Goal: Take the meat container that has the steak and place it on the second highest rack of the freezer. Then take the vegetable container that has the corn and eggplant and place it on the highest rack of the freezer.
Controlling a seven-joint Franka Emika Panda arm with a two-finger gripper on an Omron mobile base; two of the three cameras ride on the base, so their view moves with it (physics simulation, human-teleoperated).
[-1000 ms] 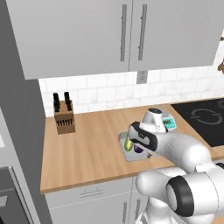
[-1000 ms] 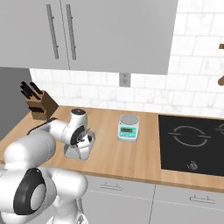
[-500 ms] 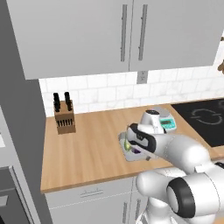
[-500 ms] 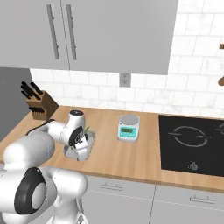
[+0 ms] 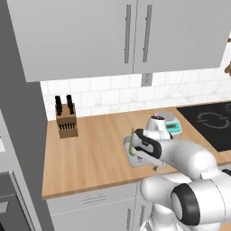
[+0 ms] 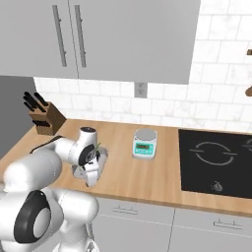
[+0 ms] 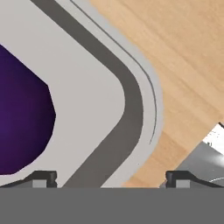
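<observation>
The vegetable container (image 5: 130, 159) is a grey metal tray on the wooden counter, seen in the right base view as a rim (image 6: 103, 158) beside the hand. The corn (image 5: 131, 140) pokes up from it, yellow-green. The eggplant (image 7: 22, 122) lies dark purple inside the tray (image 7: 87, 87). My gripper (image 7: 111, 179) is open and low over a rounded corner of the tray, with one fingertip (image 7: 43, 177) inside the wall and the other over the counter. My gripper (image 5: 137, 155) points down from the white hand (image 6: 88, 155). The meat container and the steak are out of view.
A knife block (image 5: 66, 121) stands at the back left of the counter (image 5: 90, 153). A small kitchen scale (image 6: 144, 143) sits right of the tray, and a black cooktop (image 6: 216, 157) lies further right. A tall dark grey appliance side (image 5: 20, 126) bounds the counter on the left.
The hand has come down and a little to the left onto the tray's corner. The tray has shifted slightly to the right on the counter.
</observation>
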